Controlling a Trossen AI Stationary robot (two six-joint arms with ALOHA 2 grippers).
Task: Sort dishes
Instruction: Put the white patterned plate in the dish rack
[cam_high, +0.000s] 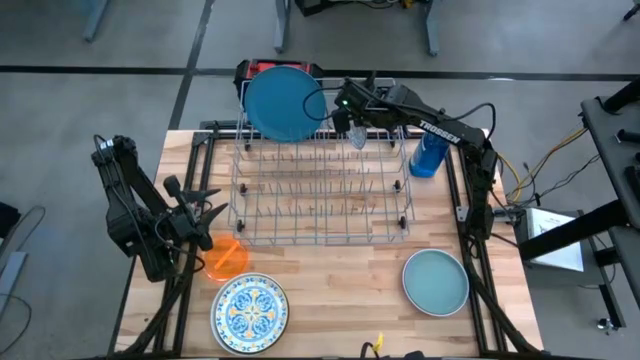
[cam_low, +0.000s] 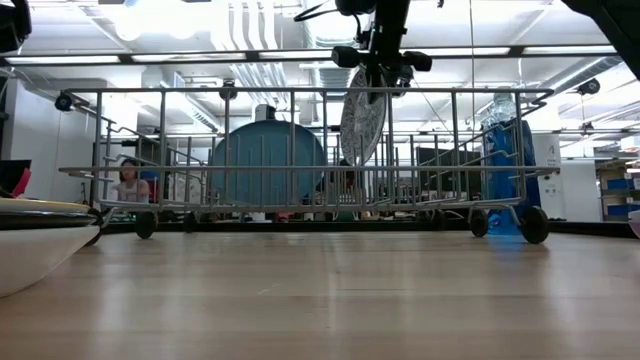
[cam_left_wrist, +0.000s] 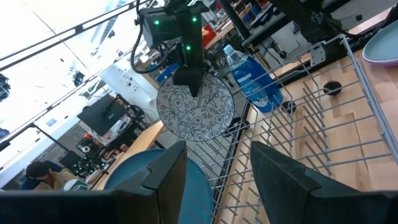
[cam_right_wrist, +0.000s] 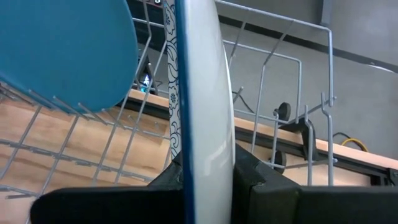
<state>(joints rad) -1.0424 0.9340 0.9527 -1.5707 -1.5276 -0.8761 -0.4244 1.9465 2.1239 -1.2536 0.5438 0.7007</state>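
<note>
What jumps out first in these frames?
The right gripper holds a blue-and-white patterned plate upright on edge over the back of the wire dish rack, beside a large blue plate already standing there. The left gripper is partly open, pointing sideways toward the rack; a small translucent orange plate sits on the wooden table.

Both arms matte black, boxy links. Right arm (cam_high: 440, 128), upper right of high view: white "TROSSEN" lettering, black cable looping off it, green LEDs at the wrist. Left arm (cam_high: 135, 215), left edge: black cable bundle. Left gripper (cam_left_wrist: 217, 180) fingers: flat dark slabs.
</note>
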